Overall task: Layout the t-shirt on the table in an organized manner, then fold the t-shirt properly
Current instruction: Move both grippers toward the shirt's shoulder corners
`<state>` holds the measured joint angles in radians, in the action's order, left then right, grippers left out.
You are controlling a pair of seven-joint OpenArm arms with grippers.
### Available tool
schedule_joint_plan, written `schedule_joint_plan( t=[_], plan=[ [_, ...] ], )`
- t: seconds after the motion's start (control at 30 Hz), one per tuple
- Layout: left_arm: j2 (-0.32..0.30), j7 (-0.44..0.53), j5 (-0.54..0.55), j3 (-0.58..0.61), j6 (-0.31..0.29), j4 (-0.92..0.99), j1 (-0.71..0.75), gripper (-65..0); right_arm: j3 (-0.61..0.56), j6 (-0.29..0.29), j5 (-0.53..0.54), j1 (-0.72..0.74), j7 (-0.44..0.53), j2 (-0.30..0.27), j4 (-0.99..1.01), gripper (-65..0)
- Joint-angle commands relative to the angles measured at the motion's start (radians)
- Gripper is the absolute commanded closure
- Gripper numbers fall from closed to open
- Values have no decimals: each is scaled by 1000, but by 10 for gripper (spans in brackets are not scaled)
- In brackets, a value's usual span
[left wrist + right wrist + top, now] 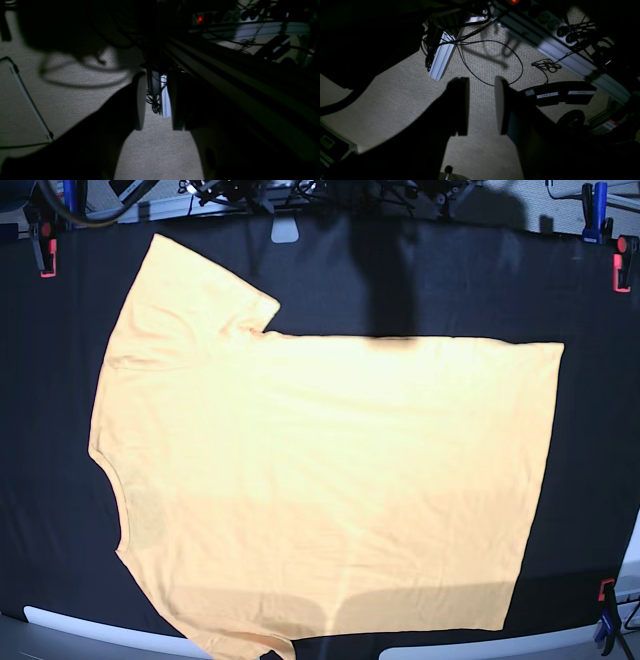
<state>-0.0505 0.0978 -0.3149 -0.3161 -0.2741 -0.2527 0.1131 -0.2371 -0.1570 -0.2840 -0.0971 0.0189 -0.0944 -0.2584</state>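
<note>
One t-shirt (330, 480) is lying spread flat across the table (590, 300), collar toward 9 o'clock, hem toward 3 o'clock. Layout is looking finished; folding is pending. Left end effector (156, 102) and right end effector (482, 105) are hanging over carpet, jaws partly apart, gripping nothing. Next: reaching for a sleeve edge.
</note>
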Motion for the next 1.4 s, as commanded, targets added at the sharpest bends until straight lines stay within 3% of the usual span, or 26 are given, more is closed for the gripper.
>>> schedule_joint_plan(
  t=[0.0,0.2,0.5,0.63,0.73,0.83,1.0,1.1,1.37],
  plan=[
    [-2,12,1,-3,-11,-4,6,-150,-2,5,8,-1,9,-2,-6,-173],
    [-2,27,2,-3,-11,-4,6,-150,-2,31,114,-1,8,-3,-6,-173],
    [-3,26,10,-3,-16,-54,51,-150,-2,31,113,-31,-4,-5,-27,-173],
    [-3,23,51,-3,-103,-158,130,-150,-2,29,113,-102,-44,-21,-116,-173],
    [-3,14,91,-3,-124,-239,191,-150,-2,29,140,-169,-88,-44,-209,-173],
    [-3,-36,151,-3,-140,-330,248,-150,-2,22,241,-248,-117,-81,-328,-173],
    [-3,-126,265,-3,-143,-525,372,-150,-2,-10,323,-402,-188,-154,-578,-173],
    [-10,-138,320,-3,-143,-653,461,-150,-2,-11,400,-497,-239,-207,-739,-173],
    [-114,-203,351,-3,-142,-998,688,-150,-2,-13,514,-760,-282,-387,-1188,-173]
  ],
)
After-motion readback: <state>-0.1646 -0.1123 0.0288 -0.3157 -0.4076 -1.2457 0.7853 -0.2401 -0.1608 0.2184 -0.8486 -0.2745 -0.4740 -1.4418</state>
